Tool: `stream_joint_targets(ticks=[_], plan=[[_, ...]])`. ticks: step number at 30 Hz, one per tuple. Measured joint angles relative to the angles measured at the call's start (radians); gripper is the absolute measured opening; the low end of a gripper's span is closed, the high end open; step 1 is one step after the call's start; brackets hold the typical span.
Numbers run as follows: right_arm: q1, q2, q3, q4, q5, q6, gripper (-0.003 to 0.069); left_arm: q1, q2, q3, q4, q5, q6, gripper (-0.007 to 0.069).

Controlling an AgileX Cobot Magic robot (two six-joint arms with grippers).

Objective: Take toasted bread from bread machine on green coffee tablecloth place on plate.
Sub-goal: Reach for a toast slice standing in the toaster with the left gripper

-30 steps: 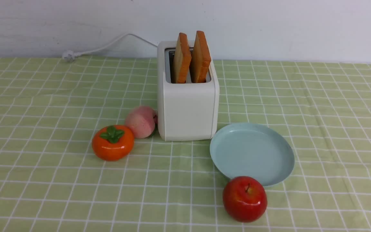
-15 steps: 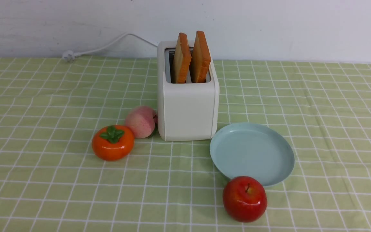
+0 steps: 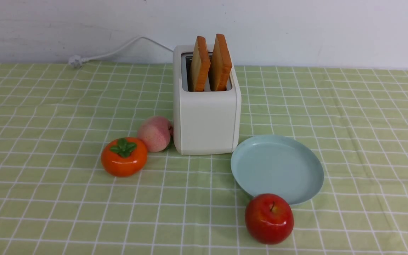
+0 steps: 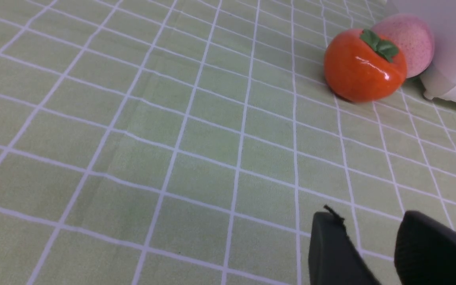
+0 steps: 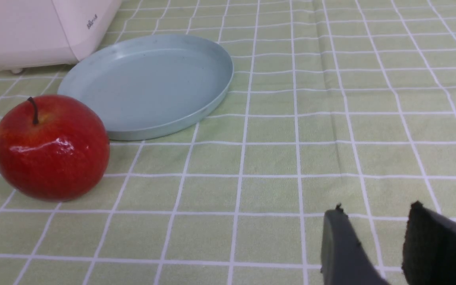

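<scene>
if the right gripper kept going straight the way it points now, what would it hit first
Probably the green checked tablecloth: the right gripper stands open with only cloth between and ahead of its fingertips, though its height above it is unclear.

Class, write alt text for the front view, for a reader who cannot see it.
Two slices of toast stand in a white toaster on a green checked cloth. To its right is an empty pale blue plate with a red apple in front; to its left, a peach and a persimmon.
</scene>
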Motion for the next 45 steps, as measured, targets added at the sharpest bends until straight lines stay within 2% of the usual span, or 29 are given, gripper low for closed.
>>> stream_joint_targets(ticks=[7,11,13,20,25,28,31,33,38,43,45], plan=[[0.000,0.000,0.000,0.000,0.000,0.000,0.0240,0.000,0.000,0.000,-0.027,-0.026,-0.006,0.0238],[0.000,0.000,0.000,0.000,0.000,0.000,0.0240,0.000,0.000,0.000,-0.145,-0.093,-0.030,0.0238],[0.000,0.000,0.000,0.000,0.000,0.000,0.0240,0.000,0.000,0.000,-0.252,-0.191,-0.038,0.0238],[0.000,0.000,0.000,0.000,0.000,0.000,0.0240,0.000,0.000,0.000,-0.458,-0.442,-0.044,0.0238],[0.000,0.000,0.000,0.000,0.000,0.000,0.0240,0.000,0.000,0.000,-0.624,-0.480,-0.044,0.0238],[0.000,0.000,0.000,0.000,0.000,0.000,0.0240,0.000,0.000,0.000,-0.659,-0.497,-0.044,0.0238],[0.000,0.000,0.000,-0.025,-0.019,0.000,0.0240,0.000,0.000,-0.015,-0.655,-0.482,-0.039,0.0232],[0.000,0.000,0.007,-0.027,-0.058,0.013,0.0240,0.000,0.000,-0.080,-0.601,-0.412,-0.009,0.0192],[0.000,0.000,0.010,0.123,-0.248,0.134,0.0240,0.000,0.047,-0.295,-0.432,-0.225,0.130,0.0001],[0.001,0.000,0.010,0.246,-0.424,0.201,0.0240,0.000,0.226,-0.458,-0.366,-0.036,0.246,-0.0013],[0.012,0.000,-0.004,0.259,-0.420,0.209,0.0240,-0.007,0.306,-0.498,-0.369,-0.010,0.285,-0.0013]])
